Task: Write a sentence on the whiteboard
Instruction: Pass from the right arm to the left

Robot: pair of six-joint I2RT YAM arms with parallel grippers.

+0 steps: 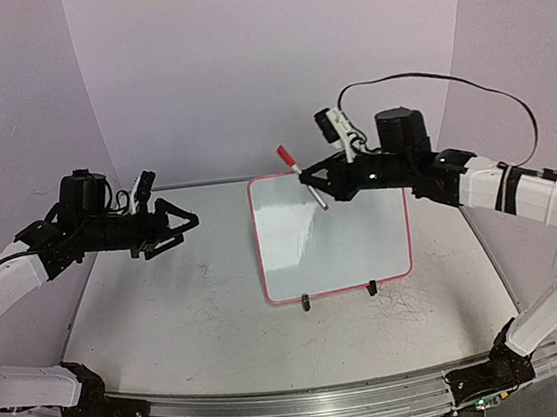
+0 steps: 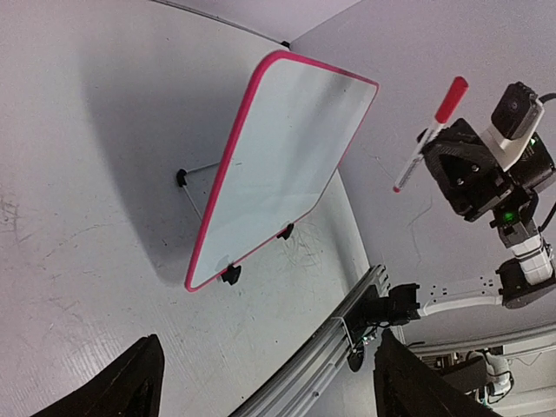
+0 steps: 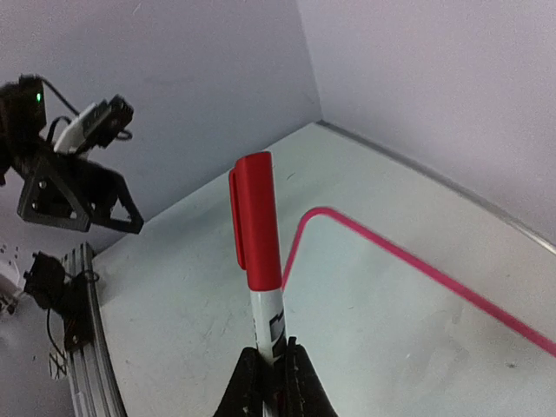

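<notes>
The whiteboard [image 1: 348, 241] lies propped on the table, glossy white with a red-pink rim and two black clip feet [image 1: 307, 302]. Its face is blank; no sentence shows on it. It also shows in the left wrist view [image 2: 282, 161] and the right wrist view [image 3: 417, 330]. My right gripper [image 1: 318, 186] is shut on a white marker [image 1: 302, 178] with a red cap on its upper end, and holds it in the air above the board's far left corner. The marker also shows in the wrist views [image 3: 258, 234] [image 2: 430, 135]. My left gripper [image 1: 187, 222] is open and empty, in the air left of the board.
The grey tabletop [image 1: 168, 302] has faint scuffs. An aluminium rail [image 1: 301, 407] runs along the near edge. Pale walls curve round the back and sides. A black cable [image 1: 487, 94] loops above the right arm.
</notes>
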